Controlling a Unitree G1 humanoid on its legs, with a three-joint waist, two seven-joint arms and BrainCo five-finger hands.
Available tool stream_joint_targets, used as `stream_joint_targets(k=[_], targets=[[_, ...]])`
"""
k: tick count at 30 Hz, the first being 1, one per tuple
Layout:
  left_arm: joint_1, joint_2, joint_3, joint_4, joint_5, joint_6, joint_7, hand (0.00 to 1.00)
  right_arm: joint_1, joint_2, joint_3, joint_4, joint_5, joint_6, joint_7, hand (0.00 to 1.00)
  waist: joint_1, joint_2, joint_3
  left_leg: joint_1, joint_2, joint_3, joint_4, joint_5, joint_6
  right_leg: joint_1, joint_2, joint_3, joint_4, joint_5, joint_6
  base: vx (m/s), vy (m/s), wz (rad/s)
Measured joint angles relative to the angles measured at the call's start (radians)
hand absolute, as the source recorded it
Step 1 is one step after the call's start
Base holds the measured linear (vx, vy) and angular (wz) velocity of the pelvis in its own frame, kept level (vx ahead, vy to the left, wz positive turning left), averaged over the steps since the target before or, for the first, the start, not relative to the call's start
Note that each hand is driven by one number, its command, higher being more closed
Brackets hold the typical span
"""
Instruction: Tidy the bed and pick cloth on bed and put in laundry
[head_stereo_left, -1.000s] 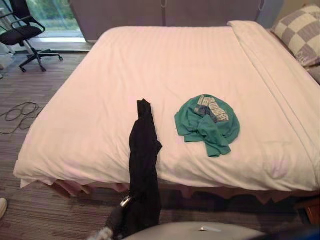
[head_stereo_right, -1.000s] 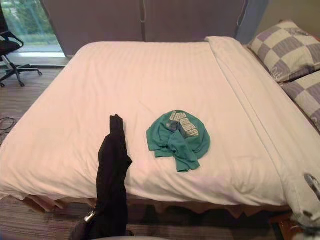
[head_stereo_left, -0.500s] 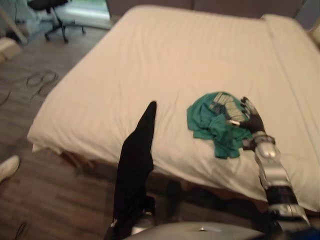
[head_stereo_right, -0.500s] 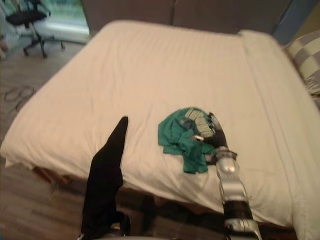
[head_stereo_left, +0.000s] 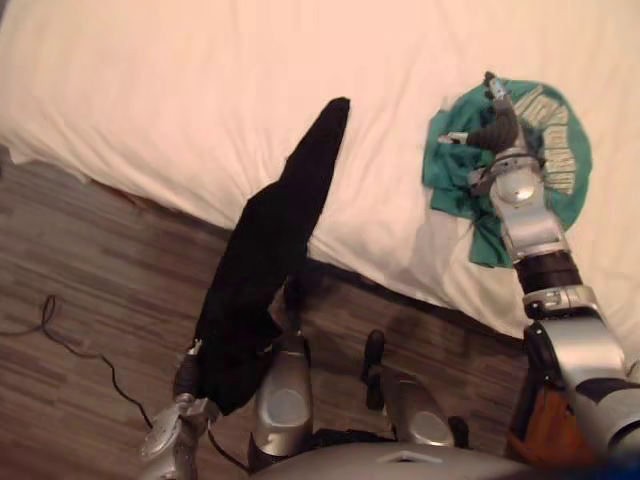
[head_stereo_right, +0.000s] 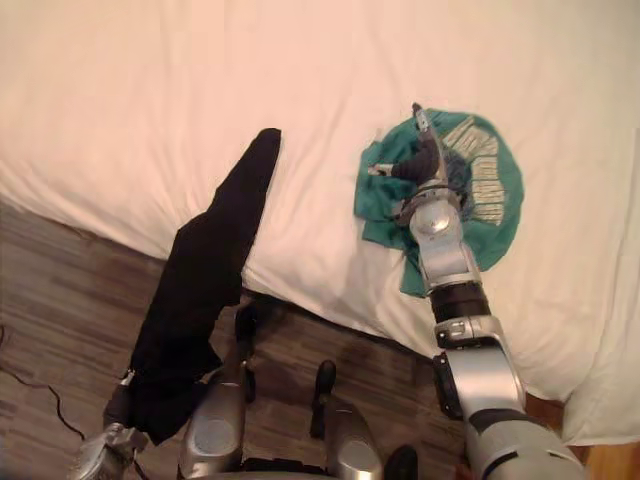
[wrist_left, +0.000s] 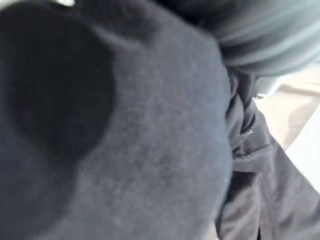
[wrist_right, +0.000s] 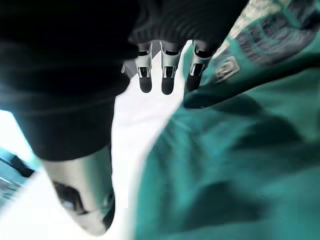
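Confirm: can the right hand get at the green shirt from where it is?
Probably yes. The right hand is right over the green shirt, near the edge of the bed, fingers straight. Nothing lies between hand and cloth.

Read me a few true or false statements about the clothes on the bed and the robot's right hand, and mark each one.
1. The crumpled green cloth lies on the white bed. True.
2. The long black cloth lies wholly on the bed. False: only one end rests there; the rest hangs off the edge over the wooden floor.
3. The right hand is over the green cloth. True.
4. Its fingers are curled into a fist. False: they are straight.
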Motion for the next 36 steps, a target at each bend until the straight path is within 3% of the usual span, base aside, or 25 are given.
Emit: stream_joint_targets(k=[7,12,17,21,26,31,32,36], targets=[[-0.014,0.003,0.0,-0.002,0.0,-0.03,0.043,1.0,-0.032,-0.145,0.009,-0.006,-0.057,0.082,-0.112,0.0,-0.016,-0.004,0.016,-0.034,0.007,0.002,0.007,0.007,0.001,-0.037,0.011,0.007,0.01,0.007,0.006,-0.03,0.009,-0.04],[-0.032,0.006,-0.001,-0.003,0.039,-0.03,0.051,1.0,-0.027,-0.155,-0.001,-0.062,-0.057,0.127,-0.143,0.0,-0.017,-0.013,0.02,-0.037,0.026,0.018,0.007,0.01,-0.003,-0.054,0.028,0.038,0.014,0.018,0.003,-0.03,-0.017,-0.15],[-0.035,0.005,-0.002,-0.021,0.07,-0.034,0.068,1.0,0.019,-0.157,-0.031,-0.151,-0.049,0.14,-0.14,0.0,-0.018,-0.029,0.027,-0.037,0.039,0.019,0.007,0.014,-0.009,-0.058,0.04,0.052,0.017,0.02,0.003,-0.01,-0.011,-0.04],[-0.035,0.003,-0.02,-0.039,0.081,-0.035,0.08,1.0,0.062,-0.157,-0.032,-0.18,-0.045,0.141,-0.109,0.0,-0.016,-0.033,0.029,-0.04,0.04,0.02,0.006,0.018,-0.01,-0.063,0.041,0.052,0.017,0.02,0.003,-0.01,-0.004,-0.01],[-0.036,0.003,-0.022,-0.037,0.08,-0.036,0.083,1.0,0.093,-0.152,-0.019,-0.15,-0.041,0.148,-0.002,0.0,-0.016,-0.032,0.03,-0.076,0.038,0.018,0.002,0.032,-0.009,-0.098,0.04,0.051,0.017,0.02,0.003,-0.03,0.004,0.0],[-0.042,0.004,-0.03,-0.007,0.079,-0.046,0.084,1.0,0.067,-0.144,-0.016,-0.005,-0.037,0.146,0.065,0.0,-0.013,-0.01,0.041,-0.105,0.031,0.015,-0.023,0.056,-0.012,-0.139,0.036,0.036,0.016,0.009,0.001,-0.05,0.004,0.04],[-0.042,0.006,-0.033,0.001,0.078,-0.051,0.083,1.0,0.059,-0.145,-0.017,0.004,-0.035,0.143,0.065,1.0,-0.014,-0.009,0.042,-0.105,0.028,0.014,-0.028,0.058,-0.015,-0.141,0.034,0.034,0.016,0.004,0.0,-0.05,-0.006,0.05],[-0.065,0.001,-0.072,0.054,0.076,-0.078,0.08,1.0,0.003,-0.151,-0.042,0.066,0.033,0.123,0.065,1.0,-0.018,0.009,0.042,-0.129,0.013,0.004,-0.062,0.089,-0.028,-0.175,0.022,0.029,0.017,-0.04,0.019,-0.06,-0.025,0.07]])
